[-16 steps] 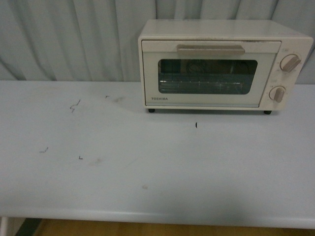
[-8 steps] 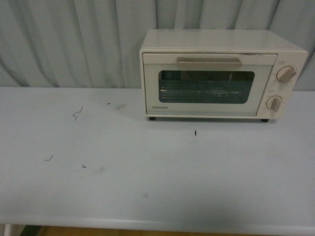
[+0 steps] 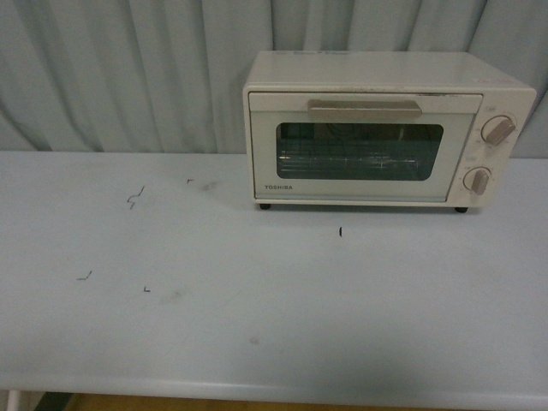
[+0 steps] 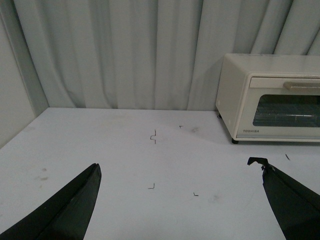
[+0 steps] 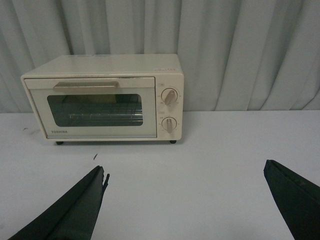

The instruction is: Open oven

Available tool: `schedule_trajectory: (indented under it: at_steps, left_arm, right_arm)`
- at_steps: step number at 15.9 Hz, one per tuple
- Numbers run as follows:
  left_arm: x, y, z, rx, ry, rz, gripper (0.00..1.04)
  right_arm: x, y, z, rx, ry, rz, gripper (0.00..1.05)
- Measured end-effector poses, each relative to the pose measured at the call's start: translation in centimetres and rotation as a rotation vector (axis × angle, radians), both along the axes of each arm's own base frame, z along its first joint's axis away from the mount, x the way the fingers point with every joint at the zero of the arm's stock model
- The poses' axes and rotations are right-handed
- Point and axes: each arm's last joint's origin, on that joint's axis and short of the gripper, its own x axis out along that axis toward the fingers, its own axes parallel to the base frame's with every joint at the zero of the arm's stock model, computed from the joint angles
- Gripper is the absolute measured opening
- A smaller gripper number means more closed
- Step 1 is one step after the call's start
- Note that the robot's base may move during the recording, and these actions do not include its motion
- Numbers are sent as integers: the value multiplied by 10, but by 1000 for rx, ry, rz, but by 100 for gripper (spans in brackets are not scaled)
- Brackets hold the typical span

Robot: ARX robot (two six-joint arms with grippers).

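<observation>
As the oven [image 3: 385, 128] sits right of centre, its handle [image 3: 364, 108] lying crosswise, I judge my right hand [image 5: 192, 200], wide open and empty, the nearer

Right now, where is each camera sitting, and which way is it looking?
Front view: on the robot's body, facing across the table to the oven; no arm shows.
Left wrist view: on the left arm, facing the curtain; the open left gripper shows, oven partly cut off.
Right wrist view: on the right arm, facing the oven; the open right gripper shows.
All three share the oven, door shut.
</observation>
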Motion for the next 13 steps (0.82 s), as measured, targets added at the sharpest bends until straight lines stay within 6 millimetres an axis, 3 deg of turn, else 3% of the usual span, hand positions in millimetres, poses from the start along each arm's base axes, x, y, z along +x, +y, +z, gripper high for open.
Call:
schedule_trajectory:
  at_steps: [13]
  left_arm:
    - [0, 0, 0, 0, 0, 0, 98]
  right_arm:
    - [0, 0, 0, 0, 0, 0, 98]
